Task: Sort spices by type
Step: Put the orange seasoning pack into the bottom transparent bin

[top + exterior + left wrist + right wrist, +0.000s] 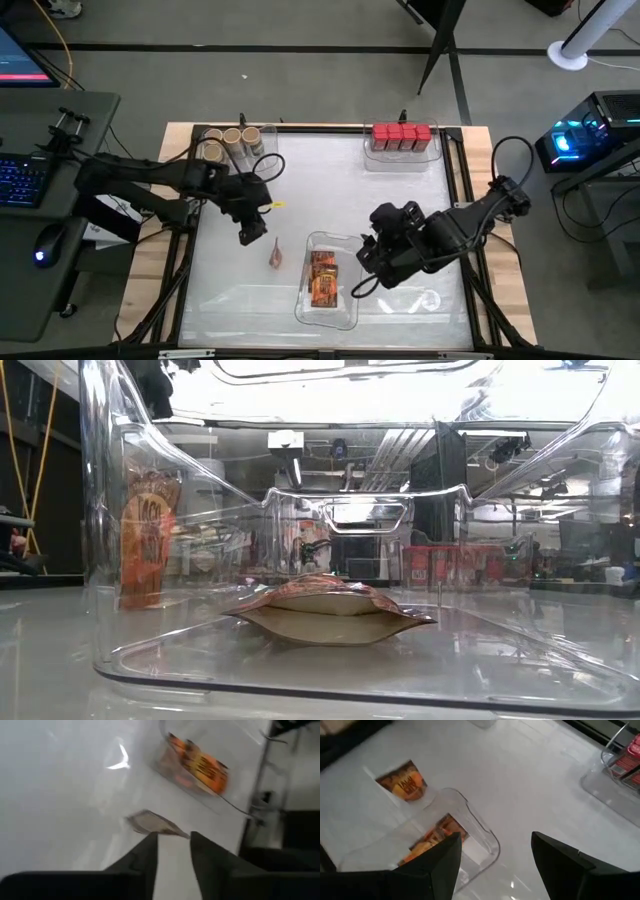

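- At the table's far-left corner, a clear tray point(268, 133) is seen holding round jars point(232, 140) with tan lids; four can be counted, though the group is partly hidden by the arm.
- The left gripper point(253, 232) is held well above a loose foil packet point(276, 255) on the bare table; its fingers point(145, 857) stand narrowly parted, with nothing seen held between them; the packet lies ahead of the tips.
- The step in hand is judged to be the packet sort; the next move calls for the fingers to be lowered around the packet's edge and closed before it is carried to the near tray point(348, 312).
- That tray holds foil packets point(322, 278); two seem to be stacked, so three are counted with the loose one.
- The right gripper point(362, 285) hangs over this tray's right rim, jaws wide and empty.
- Four red boxes point(401, 136) are lined up in the far-right tray point(372, 162).
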